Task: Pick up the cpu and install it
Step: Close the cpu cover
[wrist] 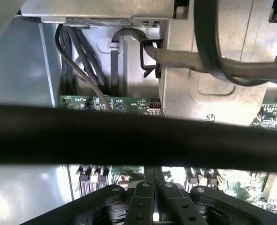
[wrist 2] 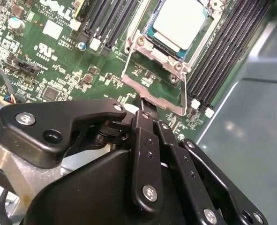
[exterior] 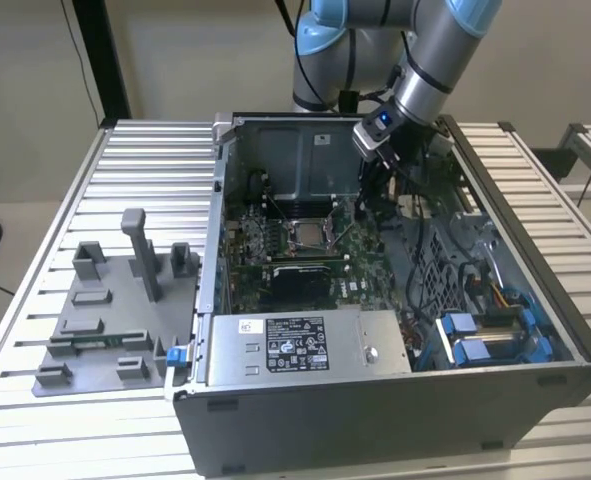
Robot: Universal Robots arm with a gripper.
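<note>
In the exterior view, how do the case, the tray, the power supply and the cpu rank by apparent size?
Largest to smallest:
1. case
2. tray
3. power supply
4. cpu
Tray and power supply are fairly close; the cpu is clearly smallest.

Arm: one, was angled downward. Gripper: was pointed down; fingers were pressed together, nothing was held.

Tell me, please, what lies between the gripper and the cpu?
In the second wrist view, a metal frame and the patch of green motherboard seen through it lie between the gripper and the cpu.
</note>
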